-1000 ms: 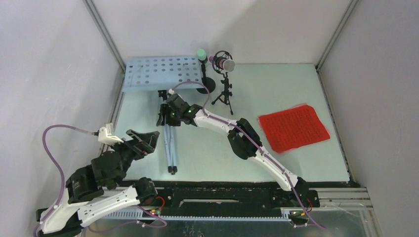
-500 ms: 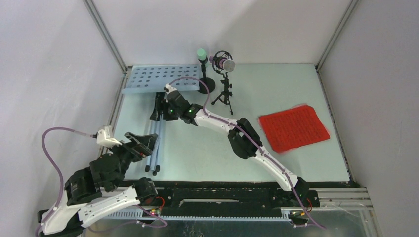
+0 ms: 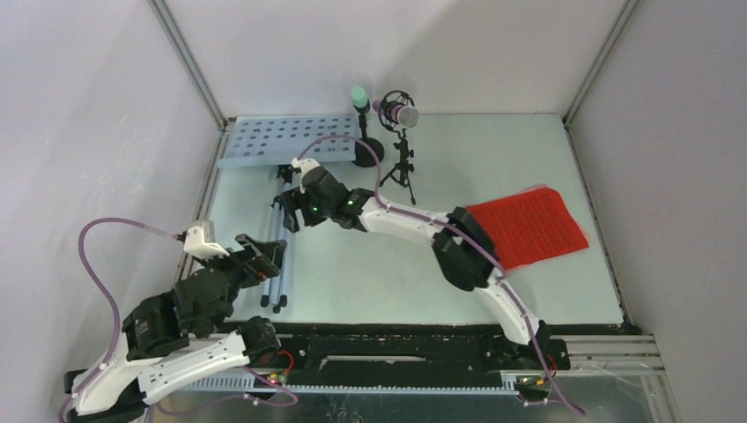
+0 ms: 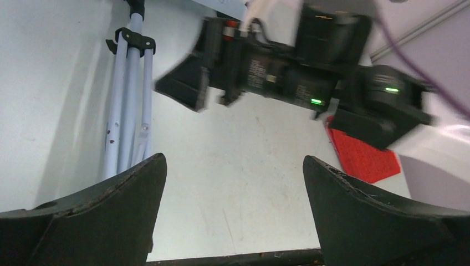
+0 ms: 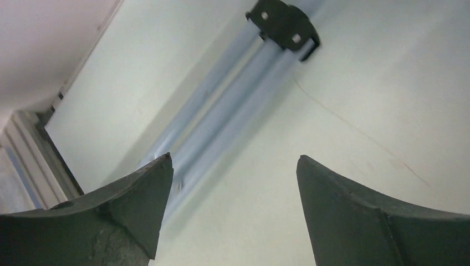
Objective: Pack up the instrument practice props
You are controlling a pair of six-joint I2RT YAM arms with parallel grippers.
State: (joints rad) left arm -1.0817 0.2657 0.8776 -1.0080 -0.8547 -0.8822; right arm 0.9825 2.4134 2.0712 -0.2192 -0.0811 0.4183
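The pale blue perforated music desk [image 3: 280,139] lies at the back left, and its blue-grey tripod [image 3: 277,264] lies flat with folded legs pointing toward me. My right gripper [image 3: 289,214] hovers open just over the tripod's upper end; in the right wrist view [image 5: 234,160] the tripod legs [image 5: 233,111] run past the left finger, nothing gripped. My left gripper [image 3: 264,254] stands open beside the tripod's lower legs [image 4: 130,111], empty [image 4: 234,159]. A mint microphone [image 3: 358,95] and a glittery purple microphone [image 3: 402,113] stand on black mounts [image 3: 401,169]. The red score sheet [image 3: 533,225] lies at the right.
Grey walls and metal frame rails [image 3: 211,167] close in the table on the left, back and right. The black rail [image 3: 396,339] with both arm bases runs along the near edge. The right forearm [image 3: 462,251] reaches over the red sheet's left corner.
The right gripper opened and let go of the tripod. The stand swung left, the desk staying at the back left. The left gripper barely moved.
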